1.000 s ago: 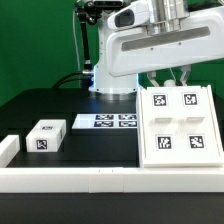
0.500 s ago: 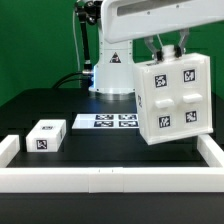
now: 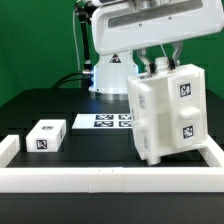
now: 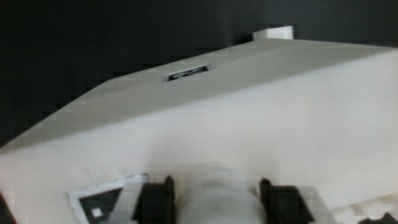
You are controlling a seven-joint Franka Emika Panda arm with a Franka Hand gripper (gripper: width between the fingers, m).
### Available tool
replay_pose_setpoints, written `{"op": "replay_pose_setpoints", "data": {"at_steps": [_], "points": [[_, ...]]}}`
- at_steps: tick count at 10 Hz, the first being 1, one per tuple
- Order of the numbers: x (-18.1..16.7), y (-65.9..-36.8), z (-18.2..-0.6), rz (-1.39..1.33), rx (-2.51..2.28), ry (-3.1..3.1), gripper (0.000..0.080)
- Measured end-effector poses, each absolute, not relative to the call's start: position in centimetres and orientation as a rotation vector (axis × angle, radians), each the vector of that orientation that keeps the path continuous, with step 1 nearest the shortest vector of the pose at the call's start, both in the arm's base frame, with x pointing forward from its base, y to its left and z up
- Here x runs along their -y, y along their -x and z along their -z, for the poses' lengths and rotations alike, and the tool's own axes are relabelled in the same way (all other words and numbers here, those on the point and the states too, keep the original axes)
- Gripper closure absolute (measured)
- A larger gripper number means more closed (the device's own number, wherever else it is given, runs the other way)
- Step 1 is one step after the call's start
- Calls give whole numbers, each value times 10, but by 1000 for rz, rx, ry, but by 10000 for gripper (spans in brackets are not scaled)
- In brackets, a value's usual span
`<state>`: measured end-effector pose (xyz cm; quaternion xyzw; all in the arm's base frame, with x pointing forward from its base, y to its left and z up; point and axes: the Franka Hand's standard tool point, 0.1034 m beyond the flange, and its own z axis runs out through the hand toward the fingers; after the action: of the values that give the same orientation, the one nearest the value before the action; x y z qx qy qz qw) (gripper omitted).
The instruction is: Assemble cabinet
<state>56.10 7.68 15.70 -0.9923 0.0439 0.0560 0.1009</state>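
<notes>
The cabinet [image 3: 165, 112] is a large white box with square black-and-white tags. It hangs lifted and turned at the exterior view's right, its lower edge just above the table. My gripper [image 3: 160, 62] is shut on its top part. In the wrist view the cabinet [image 4: 214, 110] fills the frame, and the dark fingers [image 4: 164, 198] clamp a small white knob on top of it; the gripper [image 4: 221, 200] is shut on it. A small white drawer block [image 3: 45, 136] with tags lies on the black table at the exterior view's left.
The marker board [image 3: 103, 122] lies flat at the middle back. A long low white rail [image 3: 100, 178] runs along the front, with raised ends at both sides. The robot base [image 3: 108, 70] stands behind.
The cabinet has been lifted off the table and turned from its tagged face to its side facing the camera. The gripper rose with it and shifted toward the exterior view's left.
</notes>
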Motion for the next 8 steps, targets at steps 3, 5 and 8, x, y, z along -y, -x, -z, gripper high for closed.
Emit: {"op": "replay_pose_setpoints", "data": {"at_steps": [3, 5, 8], "points": [[-64, -575, -154, -165, -148, 2927, 577], [-66, -573, -152, -170, -145, 2928, 578], [-66, -574, -145, -187, -198, 2926, 578]]}}
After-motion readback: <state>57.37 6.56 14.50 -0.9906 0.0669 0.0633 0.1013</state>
